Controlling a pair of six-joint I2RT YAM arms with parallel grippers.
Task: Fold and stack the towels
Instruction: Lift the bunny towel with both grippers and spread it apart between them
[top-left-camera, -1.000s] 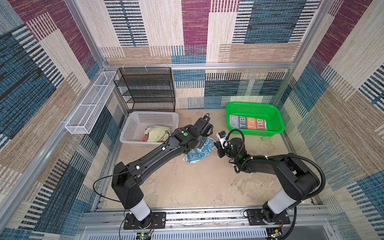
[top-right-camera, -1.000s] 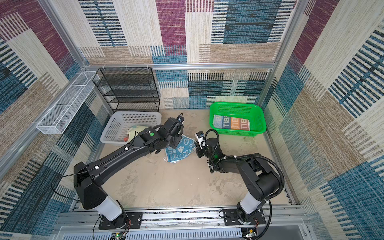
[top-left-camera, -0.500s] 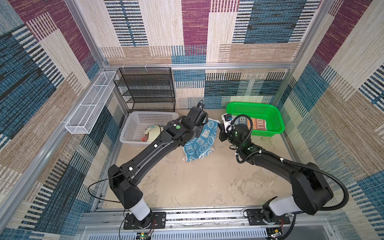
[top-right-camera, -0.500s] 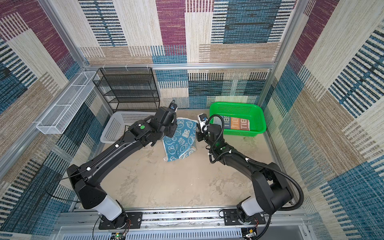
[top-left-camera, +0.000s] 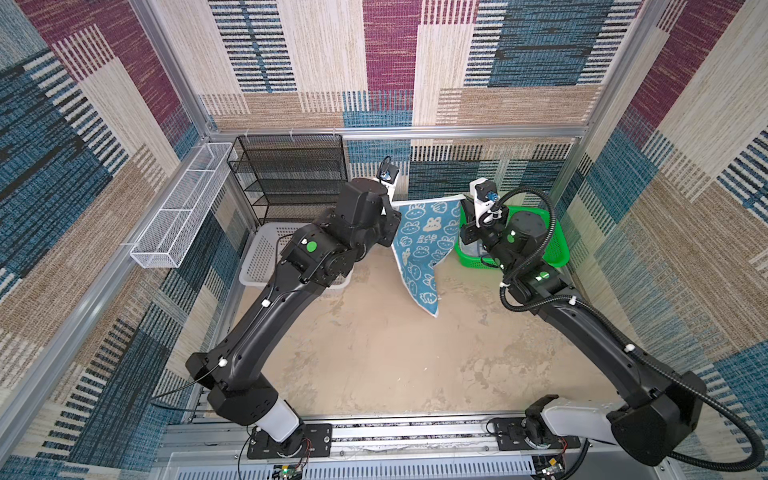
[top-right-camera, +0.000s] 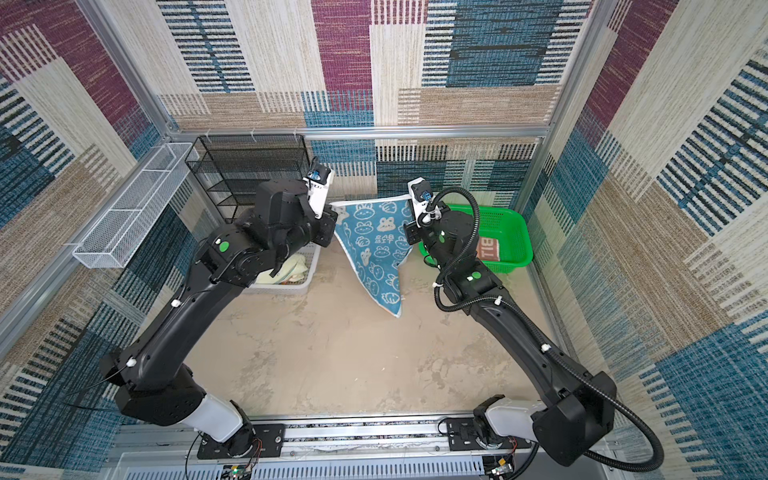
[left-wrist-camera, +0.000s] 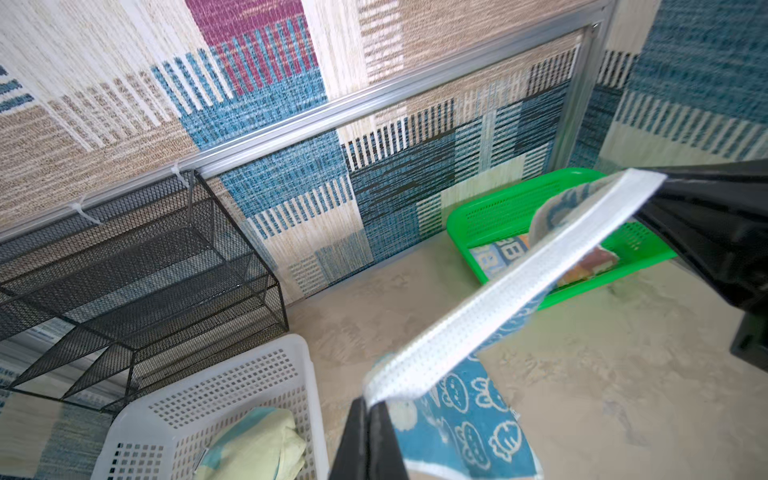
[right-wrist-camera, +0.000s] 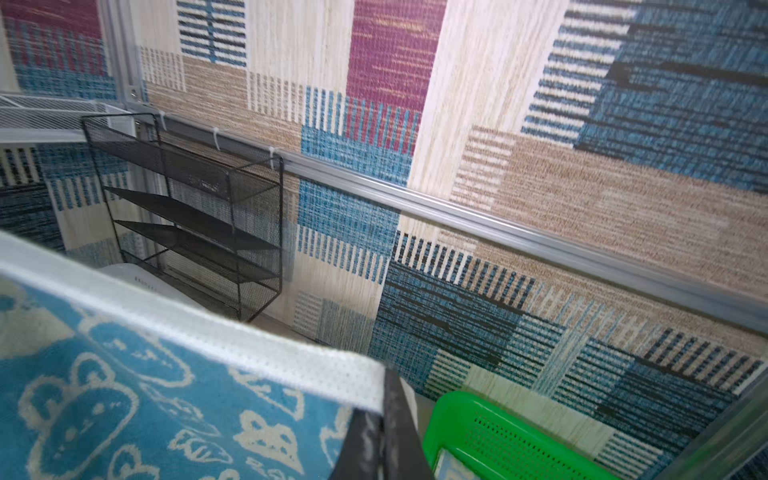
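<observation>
A blue towel with white rabbit faces and a white edge hangs in the air, stretched by its top edge between both grippers; both top views show it. My left gripper is shut on one top corner; the left wrist view shows its jaws pinching the white hem. My right gripper is shut on the other top corner. The towel's lowest corner hangs close over the table. A folded striped towel with white letters lies in the green basket. A crumpled cream and teal towel lies in the white basket.
A black mesh rack stands against the back wall behind the white basket. A white wire shelf hangs on the left wall. The green basket sits at the back right, partly behind my right arm.
Both grippers have risen and moved toward the back wall with the blue towel. It has come up off the table and now hangs spread between them.
</observation>
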